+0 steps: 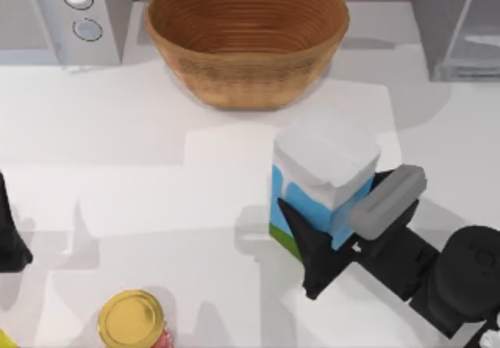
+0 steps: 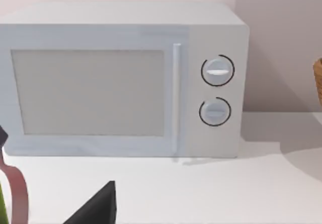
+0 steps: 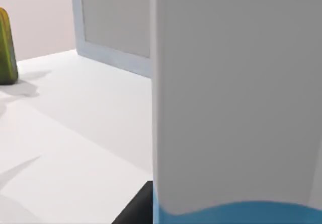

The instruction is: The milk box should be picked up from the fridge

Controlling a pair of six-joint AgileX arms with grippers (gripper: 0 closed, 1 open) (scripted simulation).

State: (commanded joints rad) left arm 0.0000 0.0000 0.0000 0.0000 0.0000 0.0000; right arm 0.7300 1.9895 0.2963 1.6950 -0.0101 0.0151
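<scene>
one pincer, the right (image 1: 328, 231), seems clamped on the milk box (image 1: 324, 180) above the table (image 1: 156, 191).

A white table (image 1: 156, 207) is spreading under soft light, with grey shadows lying across it. A pale pinkish wall (image 2: 276, 43) is rising behind it. A light-grey microwave (image 2: 126, 78) with two round knobs is standing at the table's far left corner
</scene>
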